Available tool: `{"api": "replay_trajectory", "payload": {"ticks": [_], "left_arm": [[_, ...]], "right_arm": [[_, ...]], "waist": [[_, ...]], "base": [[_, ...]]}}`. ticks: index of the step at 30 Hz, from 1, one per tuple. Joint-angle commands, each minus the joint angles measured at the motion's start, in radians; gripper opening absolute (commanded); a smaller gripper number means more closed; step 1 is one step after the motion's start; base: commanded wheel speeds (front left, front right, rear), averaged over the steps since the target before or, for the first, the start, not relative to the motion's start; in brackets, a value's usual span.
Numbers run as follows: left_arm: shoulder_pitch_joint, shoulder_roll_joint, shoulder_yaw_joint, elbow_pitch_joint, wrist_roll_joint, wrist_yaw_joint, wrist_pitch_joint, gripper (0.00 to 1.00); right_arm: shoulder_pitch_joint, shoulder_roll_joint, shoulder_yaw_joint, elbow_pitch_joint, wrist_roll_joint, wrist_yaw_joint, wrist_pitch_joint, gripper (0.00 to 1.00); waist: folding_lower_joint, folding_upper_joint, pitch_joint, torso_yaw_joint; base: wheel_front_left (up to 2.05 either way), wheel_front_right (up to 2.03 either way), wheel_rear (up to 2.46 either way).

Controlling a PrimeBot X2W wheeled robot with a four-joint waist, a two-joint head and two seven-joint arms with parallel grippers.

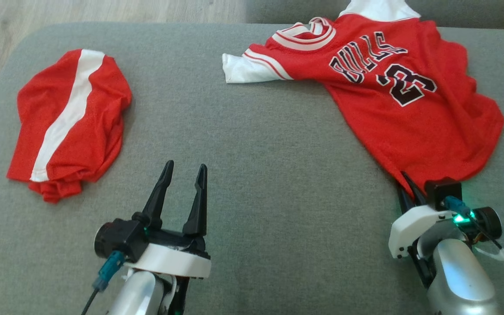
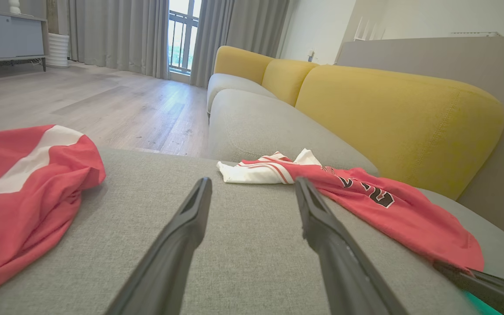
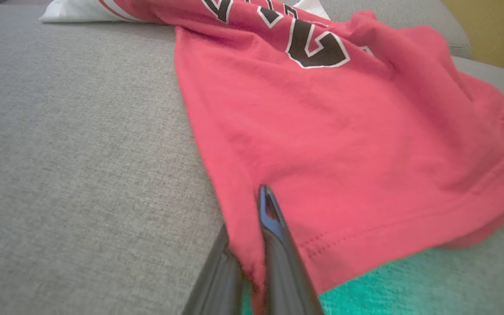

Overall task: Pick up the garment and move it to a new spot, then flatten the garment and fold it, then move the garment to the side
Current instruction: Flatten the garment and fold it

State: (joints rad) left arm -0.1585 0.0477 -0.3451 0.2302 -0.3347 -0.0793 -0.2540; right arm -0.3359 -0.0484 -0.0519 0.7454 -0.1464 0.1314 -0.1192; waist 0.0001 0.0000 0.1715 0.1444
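Head view looks down on a grey sofa seat (image 1: 252,153) with two red pieces of clothing on it. The jersey (image 1: 409,113) (red, white-trimmed, lettered BULLS with the number 23) lies spread but rumpled on the right side of the seat. Its collar and a white sleeve point towards the middle.

The right gripper (image 1: 411,188) sits at the jersey's near corner. In the right wrist view its two dark fingers are pinched together with the hem cloth caught between them, one finger above the fabric and the other under it. The left gripper (image 1: 185,171) hangs low over bare seat near the middle, well apart from both garments, its fingers spread with nothing between them.

On the left side of the seat lies a folded garment (image 1: 68,118) — red with one white stripe running along it — gathered into a compact bundle.

Left wrist view takes in the jersey lying flat across the seat, and beyond it yellow backrests (image 2: 387,113), a wooden floor (image 2: 81,100) and grey curtains (image 2: 116,35) by a window.
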Motion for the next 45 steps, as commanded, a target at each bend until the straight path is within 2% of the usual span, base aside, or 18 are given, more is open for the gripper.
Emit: {"api": "replay_trajectory", "payload": {"ticks": [1,11,16,22,23,24,29,37,40,45], "left_arm": [[-0.029,0.003,0.037,-0.025,-0.002,0.004,-0.008,1.0],[0.012,0.003,0.05,-0.025,-0.005,0.01,-0.008,1.0],[0.034,0.003,0.052,-0.034,-0.01,0.015,-0.008,1.0],[0.043,0.003,0.043,-0.039,-0.017,0.019,-0.008,1.0],[0.043,0.003,0.041,-0.039,-0.018,0.019,-0.008,1.0],[0.043,0.003,0.038,-0.04,-0.019,0.02,-0.008,1.0],[0.036,0.003,0.031,-0.042,-0.021,0.02,-0.008,1.0],[0.032,0.003,0.035,-0.037,-0.011,0.016,-0.008,1.0],[0.028,0.003,0.032,-0.035,-0.009,0.014,-0.008,1.0],[0.021,0.003,0.03,-0.034,-0.007,0.012,-0.008,1.0]], "right_arm": [[0.002,-0.002,0.011,-0.002,-0.01,-0.001,-0.009,0.0],[0.1,-0.007,-0.135,-0.09,-0.05,-0.001,-0.027,0.0],[0.188,-0.024,-0.211,-0.204,-0.054,-0.001,0.016,0.0],[0.257,-0.027,-0.254,-0.328,-0.049,-0.001,0.089,0.0],[0.262,-0.026,-0.254,-0.343,-0.054,-0.001,0.094,0.15],[0.264,-0.024,-0.249,-0.36,-0.055,-0.001,0.09,1.0],[0.264,-0.009,-0.165,-0.426,0.011,-0.001,0.056,1.0],[0.27,-0.002,0.057,-0.536,0.15,-0.001,-0.065,1.0],[0.277,-0.002,0.121,-0.542,0.167,-0.001,-0.084,1.0],[0.257,-0.002,0.172,-0.526,0.174,-0.001,-0.094,1.0]], "waist": [[-0.0001,0.0,-0.011,-0.01],[-0.0001,0.0,-0.092,-0.063],[-0.0001,0.0,-0.122,-0.097],[-0.0001,0.0,-0.137,-0.12],[-0.0001,0.0,-0.137,-0.12],[-0.0001,0.0,-0.137,-0.12],[-0.0001,0.0,-0.128,-0.108],[-0.0001,0.0,-0.109,-0.066],[-0.0001,0.0,-0.1,-0.046],[-0.0001,0.0,-0.077,-0.015]], "base": [[0.0,0.0,0.0],[0.0,0.0,0.0],[0.0,0.0,0.0],[0.0,0.0,0.0],[0.0,0.0,0.0],[0.0,0.0,0.0],[0.0,0.0,0.0],[0.0,0.0,0.0],[0.0,0.0,0.0],[0.0,0.0,0.0]]}}
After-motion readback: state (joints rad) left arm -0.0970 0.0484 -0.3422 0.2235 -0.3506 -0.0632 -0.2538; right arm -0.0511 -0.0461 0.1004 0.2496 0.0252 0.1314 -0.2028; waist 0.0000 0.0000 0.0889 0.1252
